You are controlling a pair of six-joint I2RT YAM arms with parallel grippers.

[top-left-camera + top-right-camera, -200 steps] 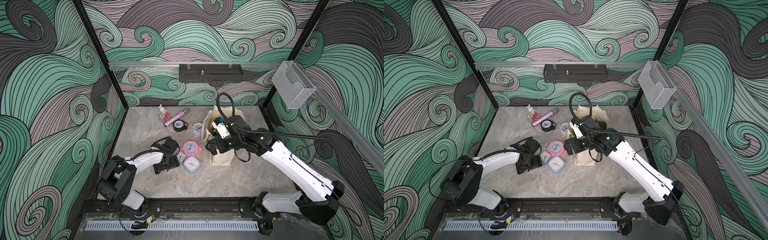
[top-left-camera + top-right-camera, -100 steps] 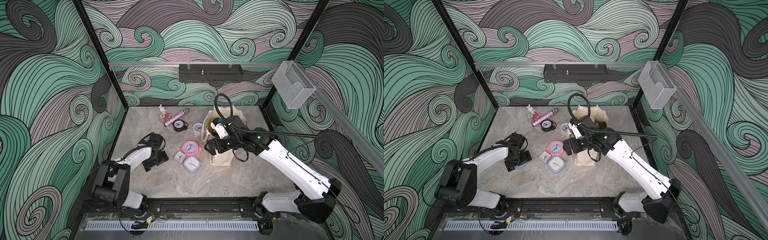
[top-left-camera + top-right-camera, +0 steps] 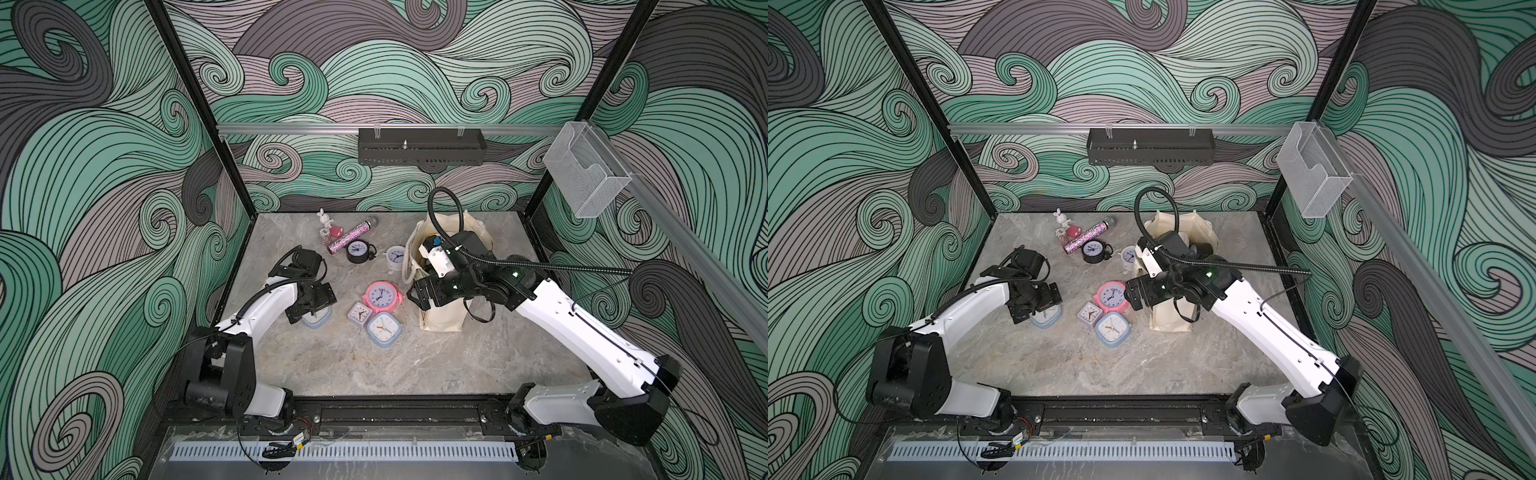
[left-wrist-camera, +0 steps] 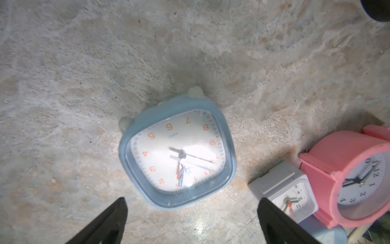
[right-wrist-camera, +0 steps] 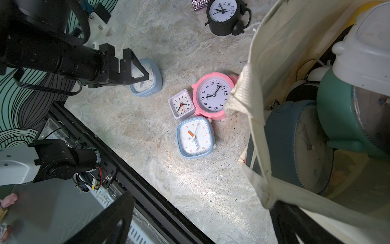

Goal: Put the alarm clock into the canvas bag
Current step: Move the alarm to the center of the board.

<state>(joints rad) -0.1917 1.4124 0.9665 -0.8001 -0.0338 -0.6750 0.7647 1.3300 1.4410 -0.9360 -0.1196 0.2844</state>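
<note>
Pale blue plastic alarm clock: rounded square, white dial, orange numerals, two pale stub feet. Lies face up on the grey marble tabletop, alone on the left arm's side.
Left gripper: hangs right above that clock, black fingers spread wide, nothing between them.
Bearing: clock body just ahead of the fingertips, centred between them. Nearly square, so no real long axis. Feet point away from the fingers.
Nearer arm: left, by far.
Right gripper: fingers apart, empty, at the bag's mouth rim. Contact with the cloth not clear.
Cream canvas bag: upright, mouth open, well apart from the clock. Holds a dark blue clock and a teal clock.
Cluster between clock and bag: pink round clock, small white square clock and second pale blue clock, packed close together.
Next move, judged: short advance and descent, then closing across two flat sides.
</note>
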